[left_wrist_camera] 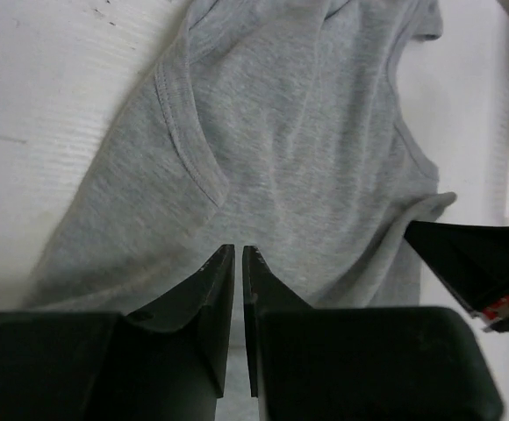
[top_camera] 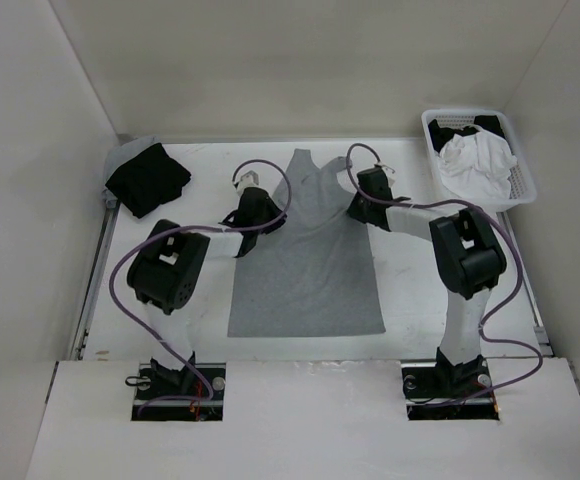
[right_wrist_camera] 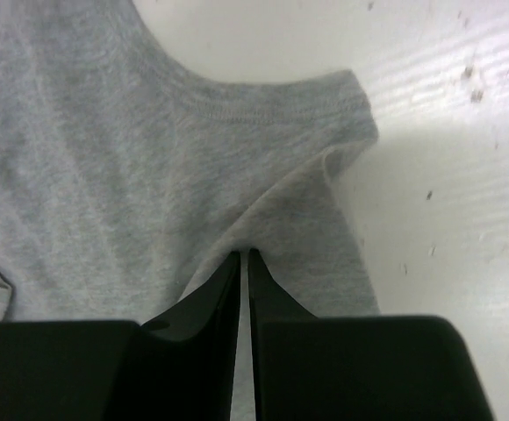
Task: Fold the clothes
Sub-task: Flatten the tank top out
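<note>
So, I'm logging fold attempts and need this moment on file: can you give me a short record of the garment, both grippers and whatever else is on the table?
garment: grey tank top, spread out on the table, straps pointing away from the arm bases
left gripper: jaws almost together over the top's armhole edge; grip on cloth unclear
right gripper: shut on a raised ridge of fabric below a strap
fold progress: no fold made yet
elsewhere: black garment at far left; basket at far right holding white cloth

The grey tank top (top_camera: 305,270) is lying flat on the table (top_camera: 410,300) before me, hem nearest me, straps pointing away, its armhole fabric puckering into a ridge.
</note>
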